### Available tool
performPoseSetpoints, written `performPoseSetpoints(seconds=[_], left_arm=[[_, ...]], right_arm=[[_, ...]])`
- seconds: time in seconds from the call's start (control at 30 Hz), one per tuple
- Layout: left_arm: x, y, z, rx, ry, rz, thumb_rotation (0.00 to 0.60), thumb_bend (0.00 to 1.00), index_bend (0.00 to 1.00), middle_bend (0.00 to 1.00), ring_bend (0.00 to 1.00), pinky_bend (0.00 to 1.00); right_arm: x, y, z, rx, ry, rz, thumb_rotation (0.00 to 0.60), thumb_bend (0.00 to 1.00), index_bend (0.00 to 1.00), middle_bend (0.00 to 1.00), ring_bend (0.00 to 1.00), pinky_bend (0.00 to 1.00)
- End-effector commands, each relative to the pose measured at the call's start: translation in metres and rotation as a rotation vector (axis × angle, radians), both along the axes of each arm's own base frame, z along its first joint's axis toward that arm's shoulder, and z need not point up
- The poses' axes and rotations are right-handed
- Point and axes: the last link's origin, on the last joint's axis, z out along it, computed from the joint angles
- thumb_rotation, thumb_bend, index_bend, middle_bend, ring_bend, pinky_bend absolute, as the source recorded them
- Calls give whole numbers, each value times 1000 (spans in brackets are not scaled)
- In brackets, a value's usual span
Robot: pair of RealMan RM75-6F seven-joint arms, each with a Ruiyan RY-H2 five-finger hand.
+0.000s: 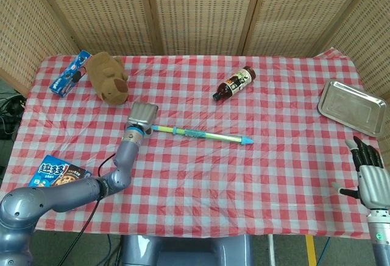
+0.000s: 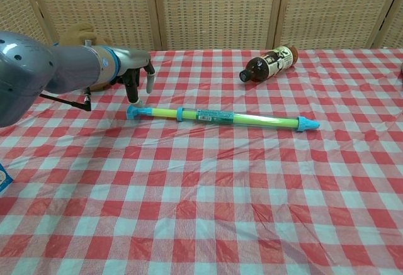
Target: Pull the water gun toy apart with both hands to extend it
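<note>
head view: left hand [image 1: 142, 116] covers water gun [image 1: 201, 134] handle end; chest view: plush toy [image 2: 80, 36] mostly behind left arm, right hand [image 1: 370, 178] out of frame

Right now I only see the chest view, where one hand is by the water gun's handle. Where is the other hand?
Observer: The right hand is far from the gun, near the table's front right corner, with its fingers spread and holding nothing.
Operator: Is anything near it?
Observer: A metal tray lies beyond it, at the right edge of the cloth.
Operator: What's the brown thing behind the arm?
Observer: A plush toy, with a blue packet beside it at the far left corner.
</note>
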Motion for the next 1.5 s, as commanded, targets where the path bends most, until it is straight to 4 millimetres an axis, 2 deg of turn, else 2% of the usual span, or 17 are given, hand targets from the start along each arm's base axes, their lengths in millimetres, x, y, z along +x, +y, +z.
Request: performPoseSetpoints(seconds=[0.03, 0.77, 0.9, 1.03, 1.13, 1.5], left_arm=[[2, 1, -5, -9, -1, 1, 600, 261, 441, 921, 845, 741], [3, 5, -29, -40, 33, 21, 600, 261, 466, 921, 845, 741], [2, 5, -33, -47, 32, 24, 600, 330, 466, 921, 845, 741], [3, 5, -35, -46, 26, 25, 600, 344, 475, 921, 845, 741], [3, 6, -35, -44, 25, 22, 600, 392, 480, 921, 845, 741], [0, 6, -40, -53, 34, 23, 600, 429, 481, 921, 845, 741]], right_arm=[[0, 0, 0, 2, -1, 2, 600, 106, 67, 0, 0, 0], [-3, 0, 4, -9, -26, -1, 600, 106, 72, 0, 0, 0], [-3, 1, 4, -9, -25, 1, 600, 105, 71, 0, 0, 0], [-3, 1, 4, -9, -24, 2, 600, 105, 71, 0, 0, 0], [-3, 1, 4, -10, -25, 1, 600, 106, 72, 0, 0, 0], [-3, 1, 5, -12, -23, 2, 600, 105, 72, 0, 0, 0]])
